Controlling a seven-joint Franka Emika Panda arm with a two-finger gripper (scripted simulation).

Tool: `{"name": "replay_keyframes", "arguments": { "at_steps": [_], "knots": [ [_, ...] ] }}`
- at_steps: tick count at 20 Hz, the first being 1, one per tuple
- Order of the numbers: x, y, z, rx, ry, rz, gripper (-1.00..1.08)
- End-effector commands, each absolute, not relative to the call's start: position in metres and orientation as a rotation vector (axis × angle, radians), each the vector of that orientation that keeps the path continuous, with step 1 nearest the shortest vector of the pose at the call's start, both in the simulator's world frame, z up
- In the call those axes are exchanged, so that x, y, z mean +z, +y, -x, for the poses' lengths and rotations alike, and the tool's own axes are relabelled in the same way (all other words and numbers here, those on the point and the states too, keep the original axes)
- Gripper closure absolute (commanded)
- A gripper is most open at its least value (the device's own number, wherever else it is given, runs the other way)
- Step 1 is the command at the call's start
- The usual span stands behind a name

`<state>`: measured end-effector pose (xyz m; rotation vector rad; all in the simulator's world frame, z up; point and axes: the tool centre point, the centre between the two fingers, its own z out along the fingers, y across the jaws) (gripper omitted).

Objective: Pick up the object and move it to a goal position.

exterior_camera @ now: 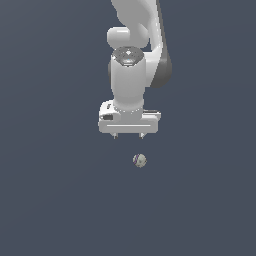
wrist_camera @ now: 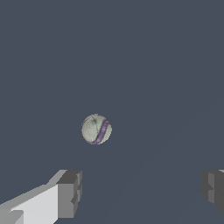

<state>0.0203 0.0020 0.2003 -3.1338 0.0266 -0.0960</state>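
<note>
"Is there anything in the gripper's (exterior_camera: 128, 136) way?"

"No. Its two fingers (wrist_camera: 69, 194) are spread wide, with a big gap between them. Only the little ball (exterior_camera: 139, 160) sits near the middle of the frame, not touching the fingers. The gray floor (exterior_camera: 50, 200) around it is bare."

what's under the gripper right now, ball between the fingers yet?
Not yet. The gripper is open, and the ball lies apart from the fingers, uncovered on the plain dark surface. Nothing else shows there. The ball's underside is hidden.
</note>
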Motion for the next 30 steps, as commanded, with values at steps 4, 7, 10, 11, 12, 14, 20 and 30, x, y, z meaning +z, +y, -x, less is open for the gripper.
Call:
{"name": "replay_keyframes", "arguments": {
  "at_steps": [4, 7, 10, 11, 12, 14, 20, 30],
  "knots": [
    [0.198, 0.001, -0.019, -0.088, 0.016, 3.140, -0.92],
    [0.193, -0.004, -0.015, -0.064, -0.014, 3.157, -0.92],
    [0.189, -0.006, -0.012, -0.048, -0.033, 3.167, -0.92],
    [0.189, -0.006, -0.012, -0.046, -0.034, 3.168, -0.92],
    [0.189, -0.006, -0.012, -0.047, -0.033, 3.167, -0.92],
    [0.189, -0.006, -0.012, -0.049, -0.031, 3.166, -0.92],
    [0.186, -0.004, -0.014, -0.047, 0.000, 3.165, -0.92],
    [0.166, 0.009, -0.021, -0.039, 0.204, 3.148, -0.92]
  ]
}}
